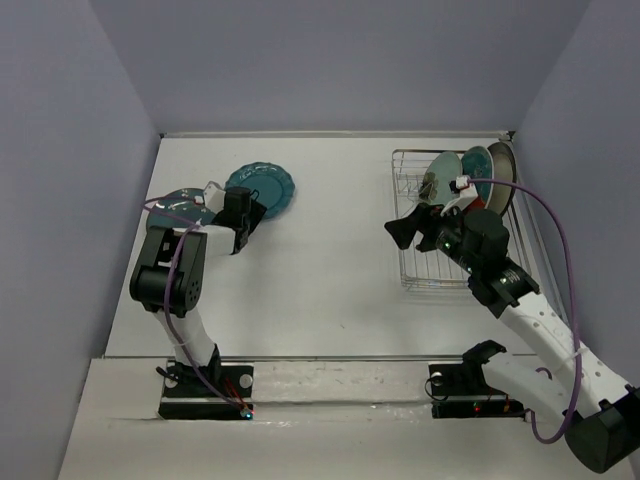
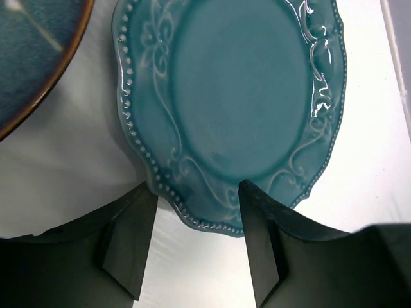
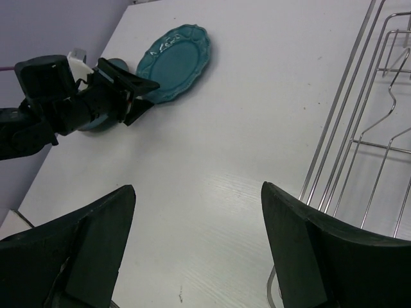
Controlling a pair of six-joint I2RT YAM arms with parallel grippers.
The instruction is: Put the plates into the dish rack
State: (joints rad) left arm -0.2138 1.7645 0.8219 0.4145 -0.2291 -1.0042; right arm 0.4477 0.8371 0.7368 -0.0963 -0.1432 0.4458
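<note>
A scalloped teal plate lies flat at the back left of the table. My left gripper is at its near rim. The jaws stand open, one finger beside the rim and the other overlapping it. To the plate's left lies a dark blue plate with a brown rim, partly hidden by the left arm. The dish rack stands at the right with three plates upright in its far end. Over the rack's left edge my right gripper hangs open and empty.
Purple walls close the table on the left, back and right. A purple cable loops from the right arm past the rack's right side. The near rows of the rack hold nothing. Bare white tabletop stretches between the two arms.
</note>
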